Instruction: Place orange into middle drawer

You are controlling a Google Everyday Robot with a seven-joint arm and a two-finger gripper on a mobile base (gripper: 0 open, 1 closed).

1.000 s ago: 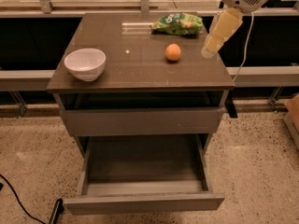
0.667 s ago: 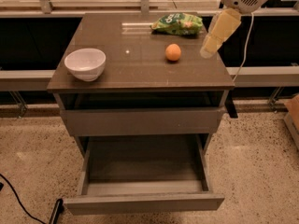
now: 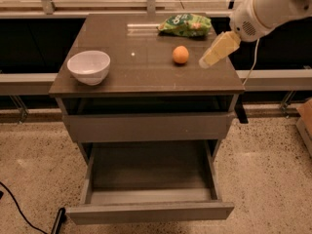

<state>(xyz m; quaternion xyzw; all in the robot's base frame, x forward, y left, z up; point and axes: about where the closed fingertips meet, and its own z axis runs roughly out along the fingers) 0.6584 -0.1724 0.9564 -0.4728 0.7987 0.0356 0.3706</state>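
The orange sits on the brown cabinet top, right of the middle and in front of the green snack bag. My gripper, with cream-coloured fingers on a white wrist, hangs well above the top, a short way right of the orange and apart from it. It holds nothing. The middle drawer is pulled out wide at the bottom of the cabinet. Its flat grey floor is bare.
A white bowl stands at the front left of the cabinet top. The drawer above the open one is closed. A black cable lies on the speckled floor at the left. A railing and dark panels run behind the cabinet.
My gripper has come down and a little to the left, closer to the orange. The orange, bowl, bag and drawer have not moved.
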